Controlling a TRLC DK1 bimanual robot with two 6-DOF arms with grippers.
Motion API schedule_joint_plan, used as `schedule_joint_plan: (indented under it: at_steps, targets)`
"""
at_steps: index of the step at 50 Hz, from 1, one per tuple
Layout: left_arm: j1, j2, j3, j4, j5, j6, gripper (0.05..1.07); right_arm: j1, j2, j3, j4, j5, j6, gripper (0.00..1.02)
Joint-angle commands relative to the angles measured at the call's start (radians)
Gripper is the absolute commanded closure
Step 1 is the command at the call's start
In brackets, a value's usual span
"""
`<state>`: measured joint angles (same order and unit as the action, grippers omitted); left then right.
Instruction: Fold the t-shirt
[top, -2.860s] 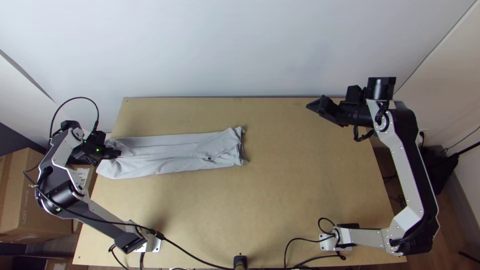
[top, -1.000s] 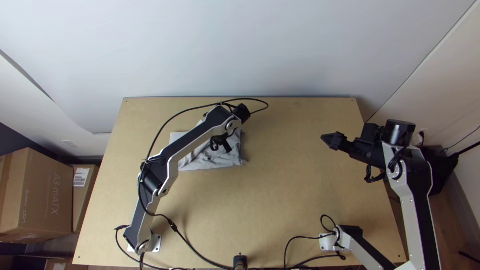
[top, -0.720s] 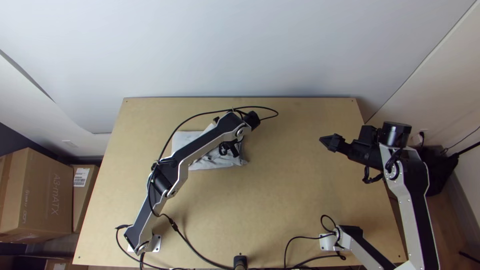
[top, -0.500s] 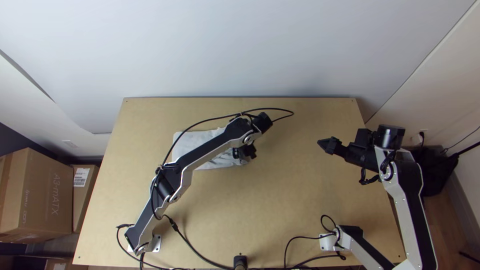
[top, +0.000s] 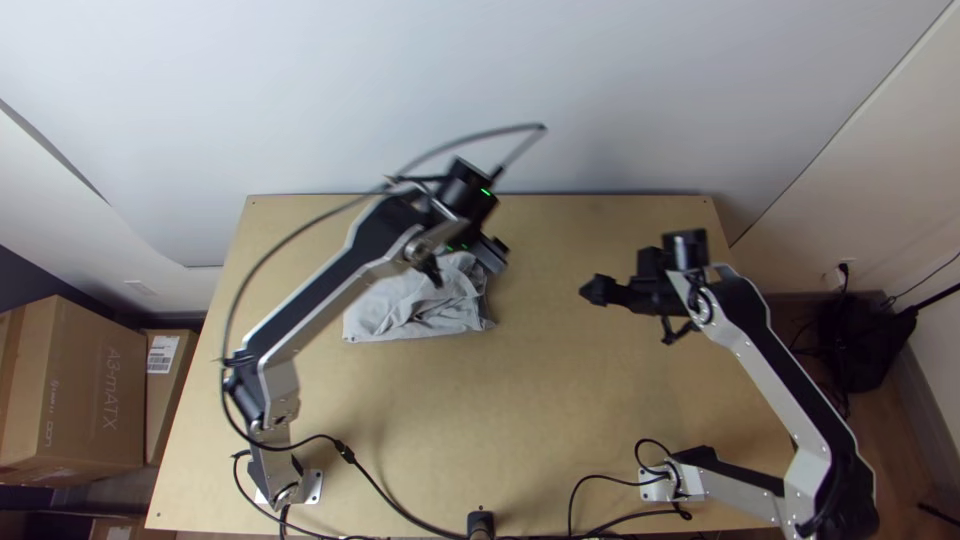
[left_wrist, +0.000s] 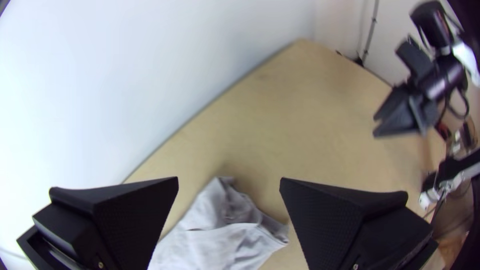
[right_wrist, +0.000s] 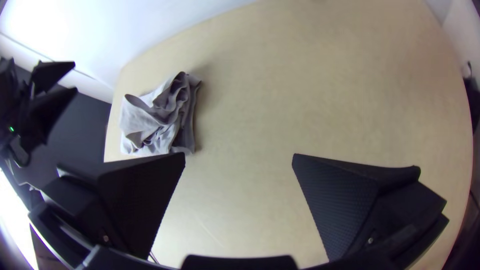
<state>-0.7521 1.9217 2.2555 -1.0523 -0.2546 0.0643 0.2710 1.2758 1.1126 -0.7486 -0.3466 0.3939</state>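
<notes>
The silver-and-black left arm (top: 320, 300) has lifted away, the right arm (top: 790, 385) swung inward. On the light wooden bench (top: 560, 400), left of middle, lies the folded grey cloth t-shirt (top: 420, 310) — both pairs of jaws released; smooth its rumpled right end lightly.

The left arm (top: 320, 295) slants up and inward, its wrist bent; the left gripper (top: 492, 252) has its fingers (left_wrist: 135, 220) spread wide. The right arm (top: 790, 375) bends back inward, the right gripper (top: 592, 291) pointing leftward, its fingers (right_wrist: 340, 205) also well apart.
</notes>
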Motion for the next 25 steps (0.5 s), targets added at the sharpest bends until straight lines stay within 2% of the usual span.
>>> schedule_joint_plan:
  at_steps: [1,7,14,22,25]
  targets:
    - [0.088,-0.110,0.009,-0.018,0.015,-0.073,0.10,0.119,0.105,0.168,0.009,0.086,0.023,0.04]
    - [0.192,-0.214,-0.065,-0.031,0.028,-0.118,0.10,0.260,0.263,0.357,0.014,0.204,0.005,0.04]
    - [0.347,-0.328,-0.165,-0.043,0.110,-0.155,0.10,0.373,0.431,0.521,0.055,0.284,-0.032,0.04]
    - [0.474,-0.477,-0.263,-0.035,0.192,-0.193,0.10,0.473,0.583,0.621,0.186,0.383,-0.102,0.04]
    - [0.505,-0.529,-0.303,-0.021,0.201,-0.201,0.10,0.493,0.637,0.655,0.213,0.397,-0.109,0.04]
